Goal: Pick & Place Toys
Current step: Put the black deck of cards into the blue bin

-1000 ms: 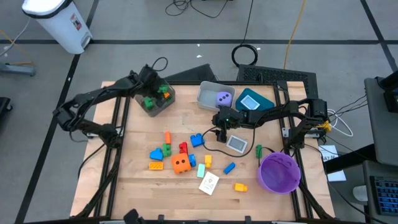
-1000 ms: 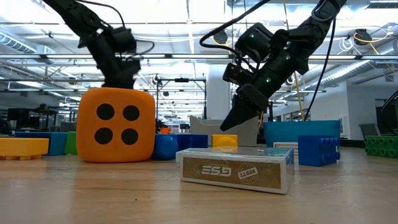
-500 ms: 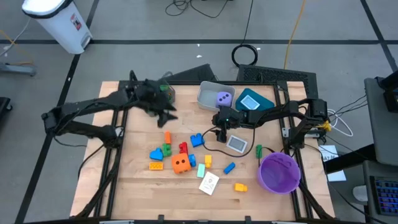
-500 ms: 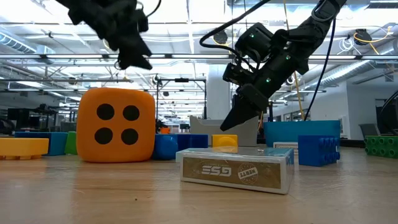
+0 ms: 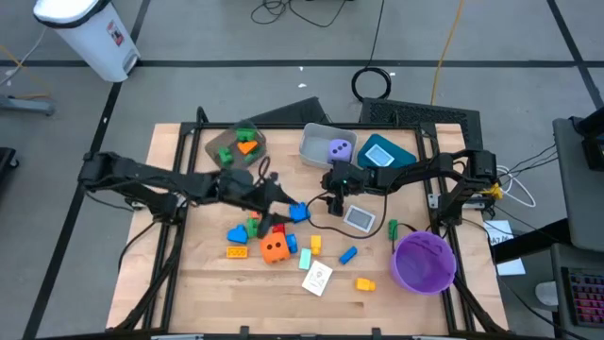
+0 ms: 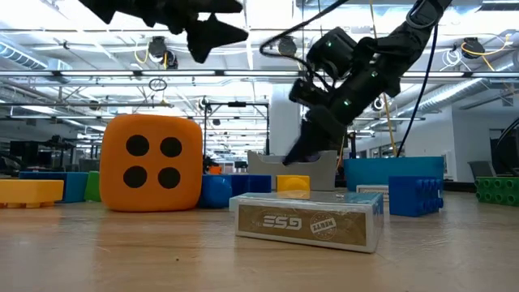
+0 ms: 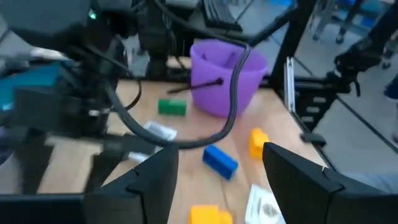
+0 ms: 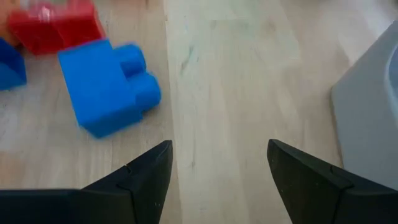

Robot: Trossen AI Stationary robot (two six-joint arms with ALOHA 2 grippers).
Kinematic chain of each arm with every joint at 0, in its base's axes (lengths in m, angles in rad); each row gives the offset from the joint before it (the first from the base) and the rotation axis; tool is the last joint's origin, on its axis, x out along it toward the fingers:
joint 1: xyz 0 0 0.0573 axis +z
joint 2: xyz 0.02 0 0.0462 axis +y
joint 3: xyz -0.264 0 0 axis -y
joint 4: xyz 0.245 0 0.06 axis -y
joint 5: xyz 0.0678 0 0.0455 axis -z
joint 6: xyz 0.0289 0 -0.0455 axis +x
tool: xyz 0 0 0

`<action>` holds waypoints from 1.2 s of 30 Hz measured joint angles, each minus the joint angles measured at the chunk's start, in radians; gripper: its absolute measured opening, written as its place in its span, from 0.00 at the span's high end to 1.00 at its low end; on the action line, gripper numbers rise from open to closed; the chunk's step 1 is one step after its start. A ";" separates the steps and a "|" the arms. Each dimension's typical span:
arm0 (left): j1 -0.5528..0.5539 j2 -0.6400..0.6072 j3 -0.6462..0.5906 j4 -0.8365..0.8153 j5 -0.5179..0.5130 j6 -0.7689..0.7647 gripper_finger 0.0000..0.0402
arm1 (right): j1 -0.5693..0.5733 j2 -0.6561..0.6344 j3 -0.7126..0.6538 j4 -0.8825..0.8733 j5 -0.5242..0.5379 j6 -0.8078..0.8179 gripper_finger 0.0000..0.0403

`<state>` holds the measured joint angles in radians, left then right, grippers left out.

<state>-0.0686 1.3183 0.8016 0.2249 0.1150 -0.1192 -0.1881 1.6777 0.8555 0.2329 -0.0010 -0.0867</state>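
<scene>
Your left gripper [image 5: 281, 201] hangs above the middle of the wooden table [image 5: 208, 283], fingers spread apart with nothing between them, just over the cluster of small plastic blocks. Below it lie a red block [image 5: 277, 225], a blue block [image 5: 299, 212] and the large orange dotted die [image 5: 275, 248]. Your right gripper [image 5: 334, 200] sits just beside that blue block, near the grey bin [image 5: 314, 142] holding the purple dotted die [image 5: 338, 149]; its fingers are also parted and empty, with bare wood between them. More toys are scattered towards the purple round bowl [image 5: 422, 261]: a yellow block [image 5: 364, 283], a small blue block [image 5: 347, 254] and a white-blue card [image 5: 317, 278]. The brown bin [image 5: 224, 142] holds green and orange blocks.
</scene>
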 joint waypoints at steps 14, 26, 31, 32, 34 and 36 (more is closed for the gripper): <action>-0.030 0.139 -0.021 0.310 -0.119 0.064 0.40 | 0.006 -0.030 0.000 0.262 -0.062 0.117 0.37; 0.048 0.081 -0.021 0.222 -0.086 0.132 0.40 | 0.111 -0.441 0.001 -0.284 0.005 0.150 0.37; 0.087 0.082 -0.021 0.221 -0.087 0.140 0.40 | 0.205 -0.587 0.002 -0.421 0.059 0.313 0.37; 0.095 0.082 -0.021 0.219 -0.087 0.141 0.40 | 0.227 -0.603 0.002 -0.449 0.060 0.355 0.37; 0.112 0.082 -0.021 0.220 -0.087 0.143 0.40 | 0.279 -0.613 0.002 -0.494 0.076 0.428 0.37; 0.131 0.082 -0.021 0.223 -0.087 0.144 0.40 | 0.331 -0.604 0.002 -0.549 0.111 0.483 0.37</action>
<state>0.0626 1.3998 0.7803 0.4475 0.0280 0.0248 0.1430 1.0738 0.8573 -0.3164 0.1104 0.3964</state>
